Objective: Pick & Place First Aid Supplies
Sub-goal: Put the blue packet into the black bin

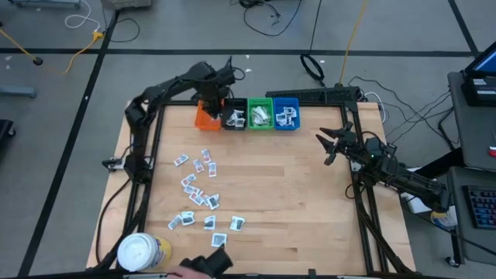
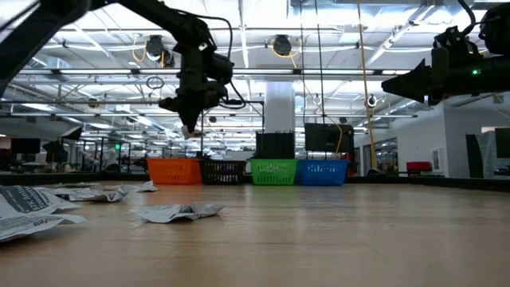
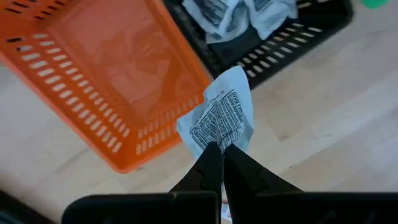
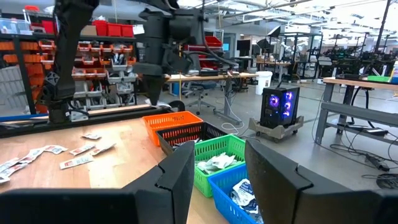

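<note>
1. Risk: the left jaws (image 3: 222, 155) are pinching only the lower edge of one white sachet (image 3: 221, 118), crumpled, with dark print. With such a thin hold, the packet is likely to flutter or slip when released and miss its target.
2. Risk: the sachet is hanging over bare surface (image 3: 311, 118) just beside the corner of the orange bin (image 3: 74, 68) and near the black bin (image 3: 273, 50). Letting go here would probably drop it between the bins or onto the wood, not inside either.
3. Risk: the black bin is already holding packets; a light sachet could land on the pile and slide out.
4. Left arm pose: reaching across to the far edge of the surface, wrist pointing down, jaws raised well above the bin rims in the low view.
5. Right jaws (image 1: 332, 143) are standing spread apart and empty, hovering high near the right edge, well apart from the bins.
6. Remaining sachets (image 1: 198, 190) are lying scattered on the left half of the surface, near the white-lidded tub (image 1: 142, 252).
</note>
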You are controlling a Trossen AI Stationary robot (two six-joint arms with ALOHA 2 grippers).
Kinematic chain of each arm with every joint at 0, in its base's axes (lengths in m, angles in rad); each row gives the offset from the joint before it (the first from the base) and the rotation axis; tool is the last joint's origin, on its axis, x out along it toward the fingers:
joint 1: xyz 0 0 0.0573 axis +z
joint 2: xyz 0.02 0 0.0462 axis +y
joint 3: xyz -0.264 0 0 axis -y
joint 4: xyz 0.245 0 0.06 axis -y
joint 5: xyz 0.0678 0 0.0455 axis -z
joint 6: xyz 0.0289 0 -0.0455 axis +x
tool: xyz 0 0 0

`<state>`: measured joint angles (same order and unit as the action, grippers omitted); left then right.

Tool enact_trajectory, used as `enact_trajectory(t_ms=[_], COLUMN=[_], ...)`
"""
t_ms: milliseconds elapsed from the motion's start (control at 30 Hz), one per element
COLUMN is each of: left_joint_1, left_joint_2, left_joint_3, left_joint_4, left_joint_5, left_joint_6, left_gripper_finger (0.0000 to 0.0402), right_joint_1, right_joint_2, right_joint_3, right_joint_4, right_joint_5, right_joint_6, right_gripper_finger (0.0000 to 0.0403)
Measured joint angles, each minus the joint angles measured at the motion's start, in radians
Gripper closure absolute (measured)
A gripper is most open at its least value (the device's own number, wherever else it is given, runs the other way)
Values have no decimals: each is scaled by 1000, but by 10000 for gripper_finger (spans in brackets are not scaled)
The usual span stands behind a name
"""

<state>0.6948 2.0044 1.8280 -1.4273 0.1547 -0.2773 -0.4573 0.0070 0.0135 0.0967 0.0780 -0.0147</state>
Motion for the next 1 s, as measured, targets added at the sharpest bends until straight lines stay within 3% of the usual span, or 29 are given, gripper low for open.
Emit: enact_trajectory(t_ms=[400, 767, 1000], left_joint_1=[15, -2, -3], left_joint_2=[219, 334, 334], left_joint_3=[315, 323, 323], left_joint_4=[-68, 43, 45], left_joint_5=[-8, -16, -50], left_joint_6=[41, 61, 60], left_gripper_finger=[400, 399, 357], right_joint_1=[0, 0, 0], right_joint_2=[0, 0, 0], right_joint_3=[0, 0, 0], right_joint_4=[0, 0, 0], right_joint_5=[0, 0, 0], right_joint_6=[0, 0, 0], right_gripper_finger=[264, 264, 264])
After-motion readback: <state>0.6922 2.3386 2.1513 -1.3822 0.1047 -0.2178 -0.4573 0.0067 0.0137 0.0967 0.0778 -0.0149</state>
